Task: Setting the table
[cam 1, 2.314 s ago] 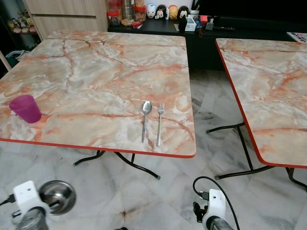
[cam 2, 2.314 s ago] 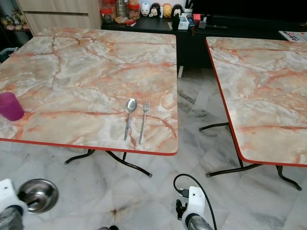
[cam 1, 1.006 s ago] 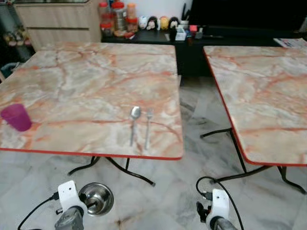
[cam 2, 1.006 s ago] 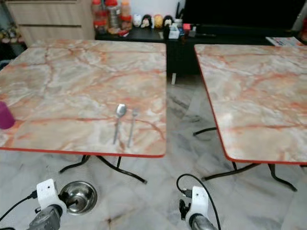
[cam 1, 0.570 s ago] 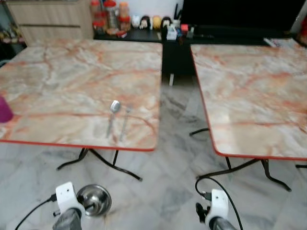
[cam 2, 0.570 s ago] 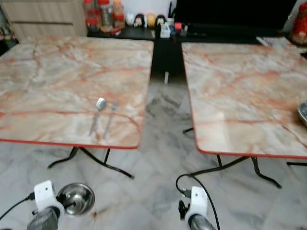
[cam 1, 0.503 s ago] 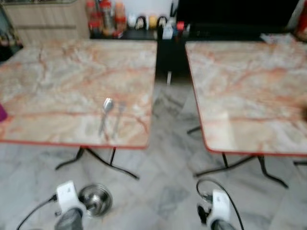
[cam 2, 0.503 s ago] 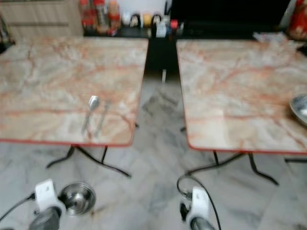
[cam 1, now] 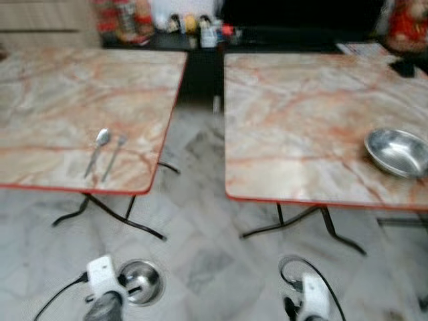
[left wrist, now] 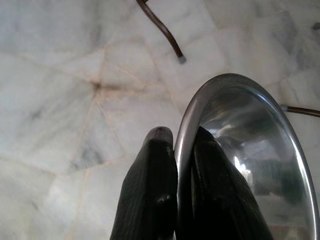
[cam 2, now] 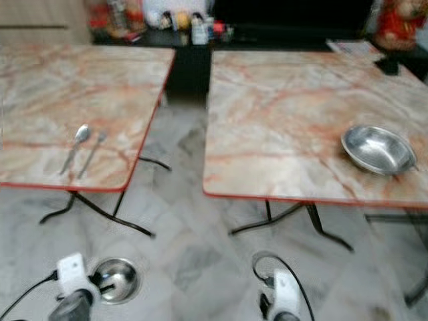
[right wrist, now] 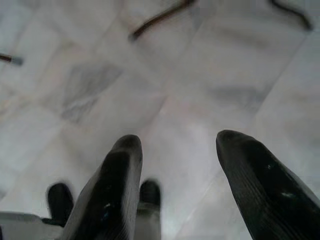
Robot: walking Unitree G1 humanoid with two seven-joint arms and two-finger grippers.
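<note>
Left gripper (left wrist: 177, 150) was pinched tight on the rim of a steel bowl (left wrist: 250, 160), carried low over the floor. Right gripper (right wrist: 180, 165) hung spread wide, holding nothing. Risk: thin rim grip could slip while walking, dropping the bowl short of the table (cam 1: 301, 127).

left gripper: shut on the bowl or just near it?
Shut on it. In the left wrist view the two black fingers pinch the rim of the round steel bowl, one finger outside, one inside, low over the marble floor.
</note>
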